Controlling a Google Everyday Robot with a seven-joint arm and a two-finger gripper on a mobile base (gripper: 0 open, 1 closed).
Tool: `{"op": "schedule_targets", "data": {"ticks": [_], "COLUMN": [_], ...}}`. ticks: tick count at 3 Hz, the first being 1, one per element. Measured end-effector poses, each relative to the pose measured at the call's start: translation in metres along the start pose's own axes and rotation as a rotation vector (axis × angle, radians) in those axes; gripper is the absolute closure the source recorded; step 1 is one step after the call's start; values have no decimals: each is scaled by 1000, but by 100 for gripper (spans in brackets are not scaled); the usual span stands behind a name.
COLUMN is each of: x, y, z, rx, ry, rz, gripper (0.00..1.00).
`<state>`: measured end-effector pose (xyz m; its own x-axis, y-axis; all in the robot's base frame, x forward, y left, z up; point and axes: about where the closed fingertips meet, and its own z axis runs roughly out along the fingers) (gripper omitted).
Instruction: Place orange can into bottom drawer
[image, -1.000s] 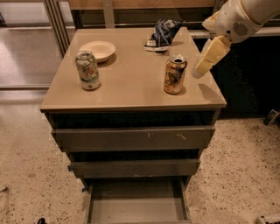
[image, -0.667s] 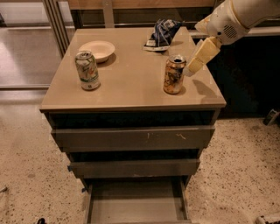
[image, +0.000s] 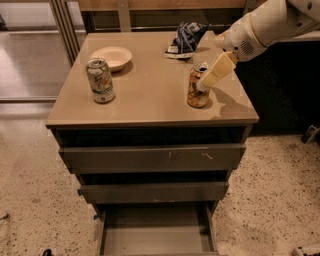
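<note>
- Camera view: the gripper (image: 206, 82) sits at the upper right shoulder of the orange can (image: 196, 96), overlapping its rim. You cannot tell from here whether it is spread or closed, nor whether it has hold of anything.
- The orange can stands upright on the counter (image: 150, 100), toward the right front corner. The bottom drawer (image: 155, 234) is pulled out at floor level, directly below the counter front.
- Risk: contact is high on the can. A sideways push there would likely tip it, and it could roll off the near right edge.
- Risk: a grip on the rim alone may slip in the lift. Get lower on the body first.
- Risk: the two upper drawers (image: 152, 157) sit above the open tray. Swing out past their fronts on the way down or you may clip them.
- The green-and-white can (image: 100, 80), bowl (image: 111, 57) and crumpled bag (image: 186, 37) stand apart from the can; little chance of a knock there.
</note>
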<state>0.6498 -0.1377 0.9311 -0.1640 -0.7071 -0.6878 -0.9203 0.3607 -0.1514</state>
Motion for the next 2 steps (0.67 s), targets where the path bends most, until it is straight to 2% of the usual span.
{"op": "schedule_targets", "data": {"ticks": [1, 2], "x": [9, 12], "y": [-1, 1], "z": [29, 41], "rx": [-15, -23], "ry": [-28, -27], "rz": [24, 31], "gripper": [0, 0]}}
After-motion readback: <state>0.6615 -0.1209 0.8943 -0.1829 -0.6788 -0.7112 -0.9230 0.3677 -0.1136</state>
